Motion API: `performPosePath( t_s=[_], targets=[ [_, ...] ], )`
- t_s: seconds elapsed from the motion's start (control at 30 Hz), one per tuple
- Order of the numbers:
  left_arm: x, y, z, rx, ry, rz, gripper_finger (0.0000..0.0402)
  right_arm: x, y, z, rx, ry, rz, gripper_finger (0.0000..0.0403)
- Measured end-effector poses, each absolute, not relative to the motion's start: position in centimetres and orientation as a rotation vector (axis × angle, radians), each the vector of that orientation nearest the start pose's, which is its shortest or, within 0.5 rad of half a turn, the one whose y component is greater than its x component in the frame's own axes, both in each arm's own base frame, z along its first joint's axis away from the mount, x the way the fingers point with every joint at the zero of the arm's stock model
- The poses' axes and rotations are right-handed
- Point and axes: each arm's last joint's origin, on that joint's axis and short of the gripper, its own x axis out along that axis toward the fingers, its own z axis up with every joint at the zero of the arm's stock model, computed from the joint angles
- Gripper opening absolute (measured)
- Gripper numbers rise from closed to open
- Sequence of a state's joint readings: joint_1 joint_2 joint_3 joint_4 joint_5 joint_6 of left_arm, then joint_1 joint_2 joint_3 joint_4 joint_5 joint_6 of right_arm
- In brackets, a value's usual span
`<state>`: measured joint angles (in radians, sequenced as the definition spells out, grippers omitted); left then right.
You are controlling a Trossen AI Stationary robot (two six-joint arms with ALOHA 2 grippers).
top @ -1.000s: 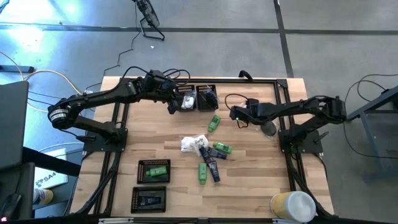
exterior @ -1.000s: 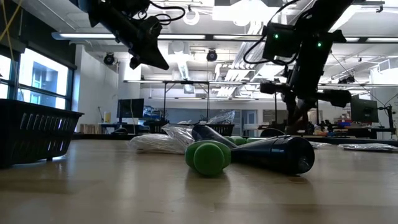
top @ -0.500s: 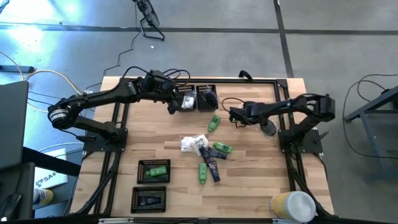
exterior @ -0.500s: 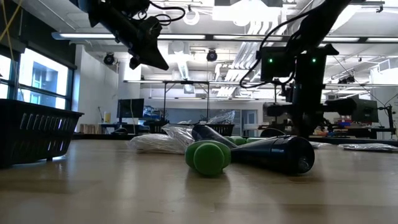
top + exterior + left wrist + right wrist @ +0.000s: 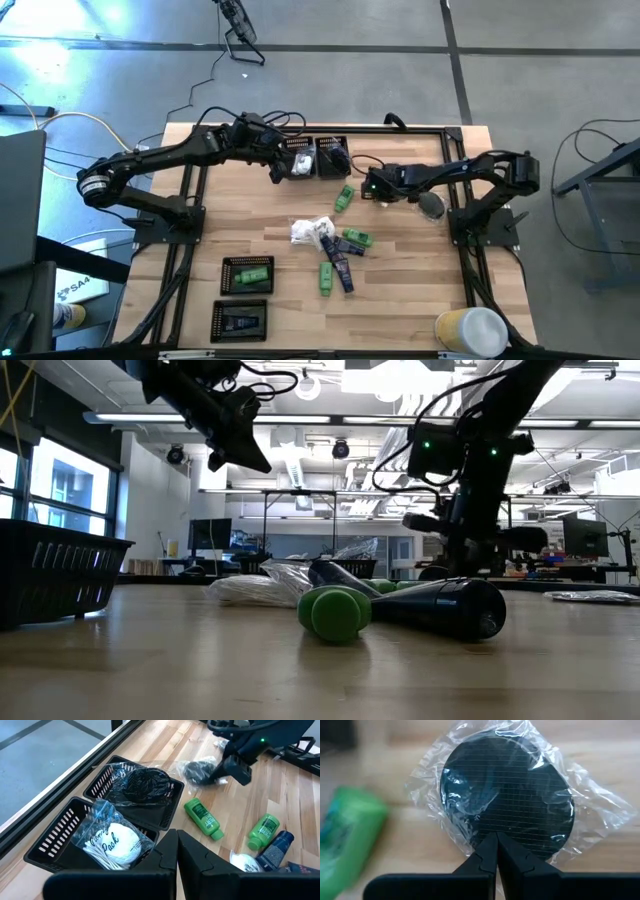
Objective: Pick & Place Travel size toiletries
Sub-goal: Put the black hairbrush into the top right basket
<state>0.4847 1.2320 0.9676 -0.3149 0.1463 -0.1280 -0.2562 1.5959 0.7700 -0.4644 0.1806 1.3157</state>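
the right pincer (image 5: 368,186) hangs over the far middle of the bench (image 5: 420,290), its two fingers pressed together with the edge of a clear bag between them. straight in front of its tips is a dark round piece in this bag (image 5: 507,795), and the closed tips cover the near edge of the bag. beside this bag, a little to one side of the pincer, lies a green tube (image 5: 344,197).

the left pincer (image 5: 277,172) stays above the far side of the bench, also fully closed but holding nothing. just in front of it stand two black mesh trays side by side. the nearer tray (image 5: 55,837) holds a clear bag with a white round piece (image 5: 112,841), and the tray next to it (image 5: 167,810) holds a clear bag with a dark round piece (image 5: 142,782).

further from both pincers, in the middle of the bench, the other toiletries lie in a loose group: a white crinkly packet (image 5: 311,231), a second green tube (image 5: 357,238), a third green tube (image 5: 326,279) and a dark navy tube (image 5: 341,272). in the low view a green tube end (image 5: 335,613) and a navy tube end (image 5: 450,608) lie touching each other.

near the front edge of the bench are two more trays, one with a green tube (image 5: 252,273) inside and one with a dark tube (image 5: 240,322) inside.
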Motion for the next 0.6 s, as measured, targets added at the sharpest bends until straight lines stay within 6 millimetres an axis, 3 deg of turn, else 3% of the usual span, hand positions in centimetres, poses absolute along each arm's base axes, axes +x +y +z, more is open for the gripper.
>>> performPosePath(
  t_s=[0.2,0.43,0.6],
  targets=[
    [23.6,12.0,29.3,-0.305,0.534,0.364,0.0001,26.4,-6.9,13.7,1.228,0.839,-1.019,0.0003],
    [23.6,12.0,29.3,-0.305,0.535,0.364,0.0001,26.3,-6.4,14.2,1.198,0.796,-1.036,0.0003],
    [23.6,12.0,29.3,-0.306,0.538,0.365,0.0001,26.0,-6.0,16.1,1.165,0.715,-1.064,0.0003]
  ],
)
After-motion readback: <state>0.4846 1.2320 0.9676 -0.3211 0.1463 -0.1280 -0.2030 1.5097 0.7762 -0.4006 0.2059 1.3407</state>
